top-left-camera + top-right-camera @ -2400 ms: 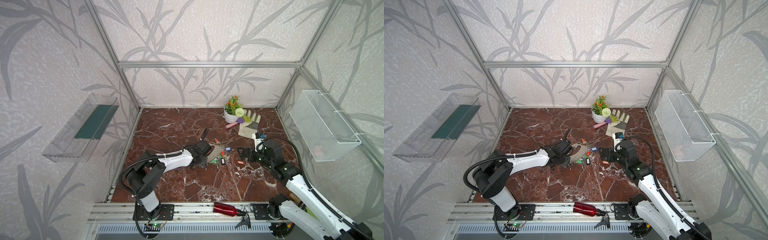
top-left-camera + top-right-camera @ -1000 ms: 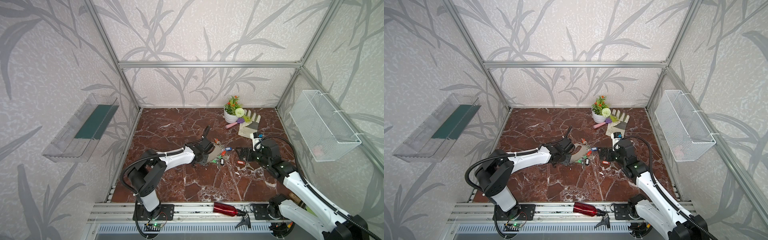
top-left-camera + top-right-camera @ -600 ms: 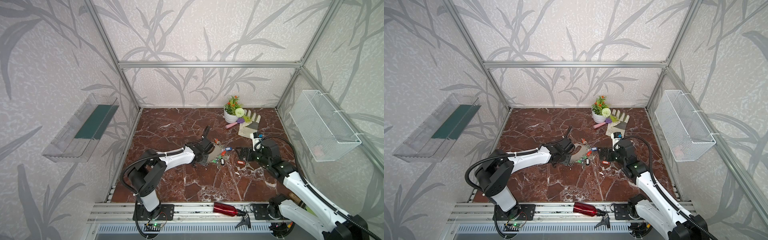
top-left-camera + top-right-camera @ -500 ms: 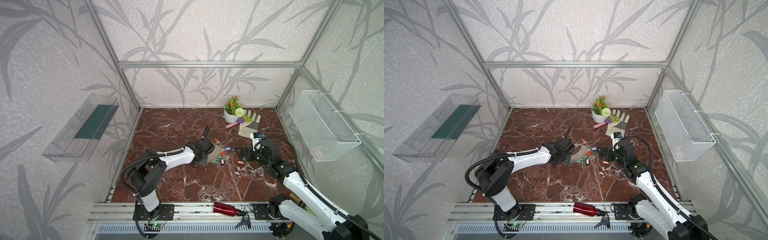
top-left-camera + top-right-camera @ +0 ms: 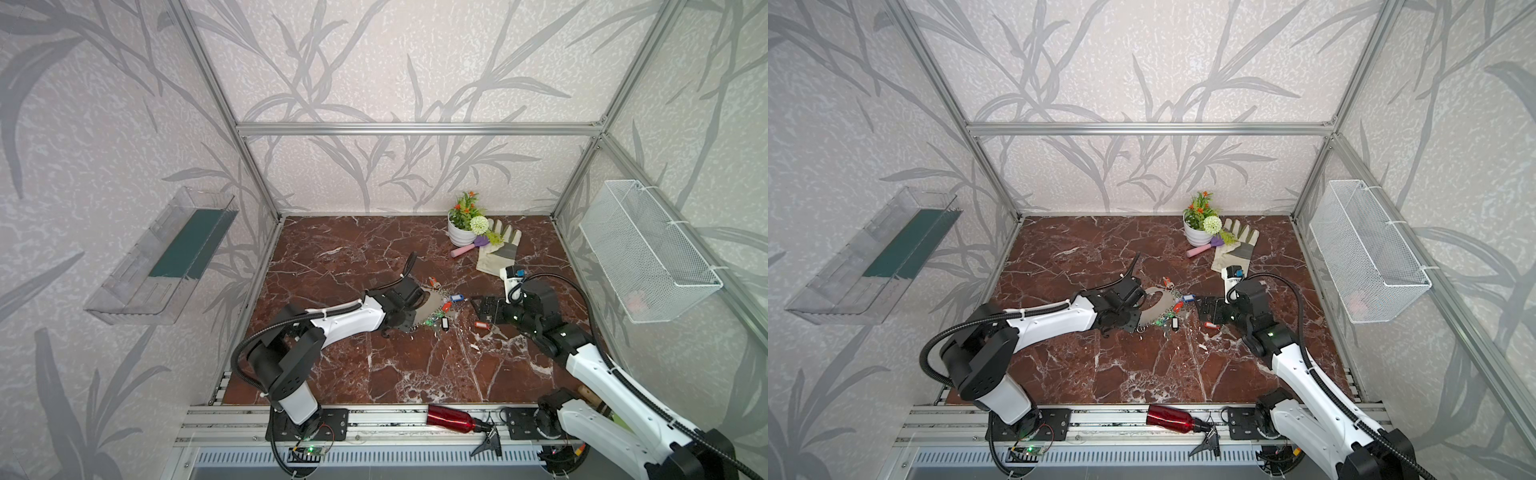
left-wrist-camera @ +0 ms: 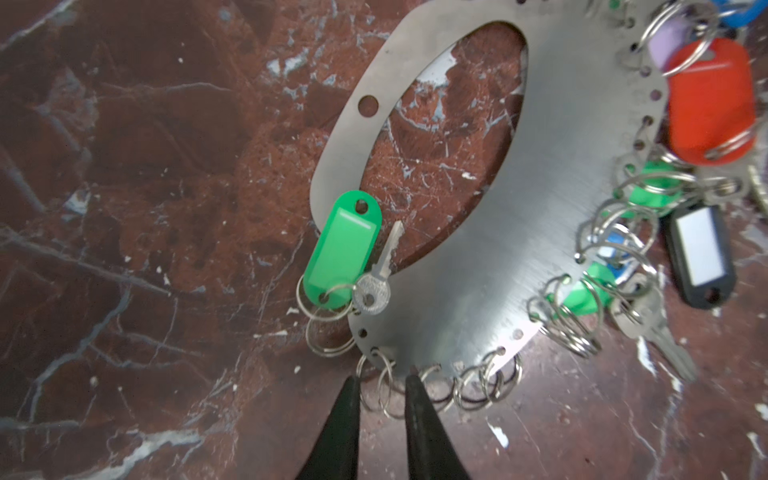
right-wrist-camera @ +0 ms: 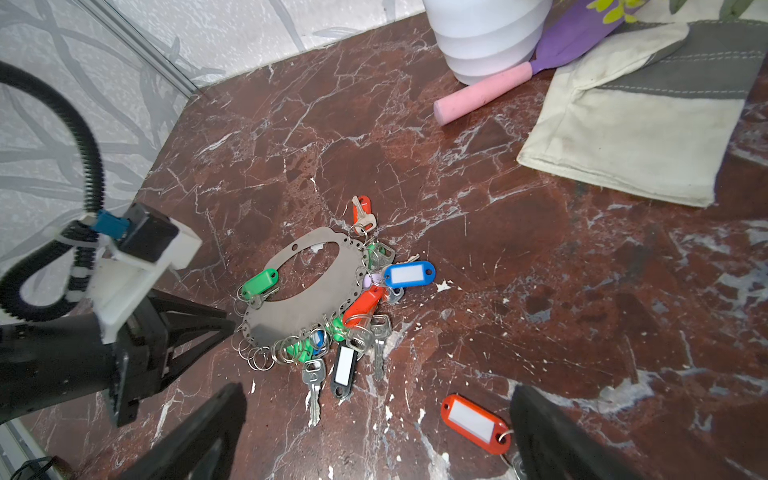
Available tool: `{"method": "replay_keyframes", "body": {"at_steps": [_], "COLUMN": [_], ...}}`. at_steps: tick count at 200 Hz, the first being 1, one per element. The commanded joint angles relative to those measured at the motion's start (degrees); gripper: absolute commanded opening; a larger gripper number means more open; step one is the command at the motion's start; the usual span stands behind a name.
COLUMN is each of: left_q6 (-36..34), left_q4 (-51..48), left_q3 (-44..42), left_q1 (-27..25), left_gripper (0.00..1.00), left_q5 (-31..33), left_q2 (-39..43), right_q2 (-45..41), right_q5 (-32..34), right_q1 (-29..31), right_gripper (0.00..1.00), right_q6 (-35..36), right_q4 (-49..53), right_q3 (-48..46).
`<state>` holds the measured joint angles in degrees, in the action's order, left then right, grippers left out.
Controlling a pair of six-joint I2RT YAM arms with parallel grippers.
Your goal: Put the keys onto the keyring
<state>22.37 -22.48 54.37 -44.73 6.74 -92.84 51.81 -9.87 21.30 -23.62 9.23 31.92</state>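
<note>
Keyring [image 6: 478,270] lies flat on the marble top [image 7: 561,270], mid-table. Tagged keys [image 7: 312,374] are bunched along one edge, and a green tag [image 6: 343,249] lies at the narrow end. Left gripper [image 6: 380,380] sits at the plate's rim, jaws narrowly apart, with one of the empty split rings [image 6: 473,388] between the tips. Right gripper [image 7: 376,395] is spread wide, holding nothing. The loose red tag [image 7: 475,424] lies just beside one finger.
</note>
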Motion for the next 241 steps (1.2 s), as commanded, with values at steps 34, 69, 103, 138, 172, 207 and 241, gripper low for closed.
{"method": "replay_keyframes", "body": {"at_steps": [34, 69, 103, 138, 172, 207, 241], "left_q6": [2.0, 0.7, -0.1, -0.3, -0.1, -0.3, -0.6], "left_q4": [6.0, 8.9, 7.1, 4.8, 3.5, 1.8, 1.3], "left_q3": [-8.1, -12.3, -10.6, -7.9, -6.0, -4.4, -3.3], "left_q1": [-0.1, 0.1, 0.0, 0.0, 0.0, 0.0, 0.0], "left_gripper": [0.27, 0.31, 0.33, 0.38, 0.39, 0.40, 0.39], "left_q5": [4.1, 6.2, 2.8, 1.4, 1.6, 1.5, 0.6], "left_q2": [12.6, 15.5, 13.2, 9.9, 6.8, 4.5, 2.4], "right_q2": [-1.5, -1.0, -0.7, -1.2, -3.3, -5.3, -7.6], "right_q5": [4.5, 4.2, 4.2, 4.5, 5.0, 3.8, 1.3], "right_q1": [2.8, 3.0, 3.2, 3.7, 4.6, 6.3, 7.4], "right_gripper": [0.99, 0.99, 0.99, 0.99, 0.99, 0.99, 0.99], "right_q6": [2.1, 3.1, 3.7, 3.7, 3.4, 3.0, 2.9], "right_q4": [1.6, 2.4, 2.2, 2.5, 4.1, 7.4, 11.3], "right_q3": [0.3, 1.2, 2.0, 1.4, 0.7, 0.5, -0.5]}}
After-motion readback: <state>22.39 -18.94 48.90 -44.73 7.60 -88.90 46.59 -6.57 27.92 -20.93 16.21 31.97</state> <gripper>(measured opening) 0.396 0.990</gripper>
